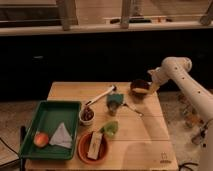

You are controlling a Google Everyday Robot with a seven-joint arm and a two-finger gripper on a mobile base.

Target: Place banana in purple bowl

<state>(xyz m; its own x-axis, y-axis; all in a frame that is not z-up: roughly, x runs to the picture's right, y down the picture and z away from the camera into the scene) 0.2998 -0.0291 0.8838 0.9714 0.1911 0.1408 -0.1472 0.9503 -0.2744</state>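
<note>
The white arm [186, 85] reaches in from the right, and its claw [153, 86] sits against the right edge of the purple bowl [135, 85] at the counter's far right corner. A pale yellow piece, the banana [141, 91], shows inside the bowl's rim, so it looks to be in or just over the bowl. Whether the claw is open or closed cannot be told, nor whether the banana is held or already resting on the bottom. My reading is that the carry is done and the task is near its end. What is left is to let go of the banana, if that is not already done, and lift the claw away.

The room is dim, with a dark wall panel [90, 55] under a window sill behind a light wooden counter [145, 142]. On its left lies a green tray [50, 117] holding a folded pale napkin [62, 136] and a red-orange fruit [41, 138]. Near the front edge is an orange-red dish [81, 148] with a tan block [94, 145] in it. Toward the middle stand a small white bowl [87, 115] of dark red contents, a teal object [115, 100] and a light green lump [110, 129], all well apart from the purple bowl.
</note>
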